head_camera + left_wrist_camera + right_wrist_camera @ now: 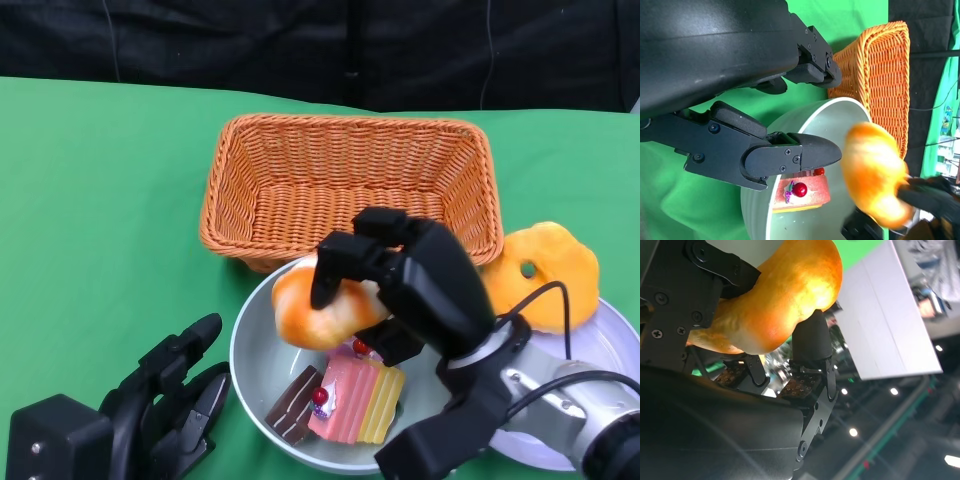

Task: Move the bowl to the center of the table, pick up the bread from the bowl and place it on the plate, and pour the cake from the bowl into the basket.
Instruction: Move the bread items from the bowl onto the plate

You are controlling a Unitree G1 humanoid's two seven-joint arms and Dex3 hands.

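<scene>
My right hand [405,285] grips an orange-brown bread roll [322,310] and holds it just above the pale green bowl [250,335]. The same bread [780,305] fills the right wrist view between my black fingers [812,340]. In the bowl lie a pink cake slice [355,398] with a red cherry and a small chocolate cake piece [292,405]. My left hand [165,400] hovers above the green cloth by the bowl's left rim [757,200], fingers spread, holding nothing. The grey-white plate [620,345] at the right carries a yellow doughnut-like bread [545,275].
An orange wicker basket [350,185], with nothing inside it, stands just behind the bowl. Green cloth [100,200] covers the table, and a black curtain hangs behind it. A black cable [545,300] loops over my right wrist.
</scene>
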